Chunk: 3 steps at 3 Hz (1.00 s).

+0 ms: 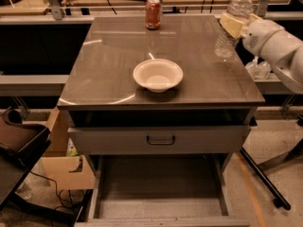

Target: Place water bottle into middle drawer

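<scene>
Camera view; gripper (233, 24), bottle (223, 41) over tabletop (113, 65)

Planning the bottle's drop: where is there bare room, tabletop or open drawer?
The middle drawer has a bare floor from wall to wall. On the table, the left side and the front strip before the bowl are free. The far edge is crowded: the can, and at the right corner the gripper holding the water bottle.

One water bottle (239, 6), one red soda can (153, 13), one white bowl (157, 74), one middle drawer (161, 188), one drawer front (161, 140), and one gripper (233, 25) at far right, clasping the bottle.
</scene>
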Each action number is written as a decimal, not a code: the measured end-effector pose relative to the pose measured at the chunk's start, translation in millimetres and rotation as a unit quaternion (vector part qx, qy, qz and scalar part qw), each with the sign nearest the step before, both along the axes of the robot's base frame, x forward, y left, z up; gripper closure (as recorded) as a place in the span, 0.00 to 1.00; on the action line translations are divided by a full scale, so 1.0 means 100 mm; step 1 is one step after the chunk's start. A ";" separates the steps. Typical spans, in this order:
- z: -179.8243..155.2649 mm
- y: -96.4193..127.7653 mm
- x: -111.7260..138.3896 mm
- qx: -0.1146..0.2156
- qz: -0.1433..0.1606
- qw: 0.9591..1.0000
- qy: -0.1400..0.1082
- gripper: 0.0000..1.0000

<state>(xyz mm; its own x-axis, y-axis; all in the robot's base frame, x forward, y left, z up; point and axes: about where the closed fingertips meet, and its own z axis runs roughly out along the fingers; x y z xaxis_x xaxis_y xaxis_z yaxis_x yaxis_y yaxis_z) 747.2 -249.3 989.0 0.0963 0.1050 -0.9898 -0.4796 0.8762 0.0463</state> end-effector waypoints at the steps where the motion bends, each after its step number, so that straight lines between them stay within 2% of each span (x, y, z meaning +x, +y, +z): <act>1: 0.14 -0.11 -0.49 0.009 0.011 1.000 -0.004 1.00; 2: 0.20 -0.12 -0.95 0.002 0.033 0.999 0.011 1.00; 3: 0.09 -0.11 -1.38 0.003 0.051 0.998 0.035 1.00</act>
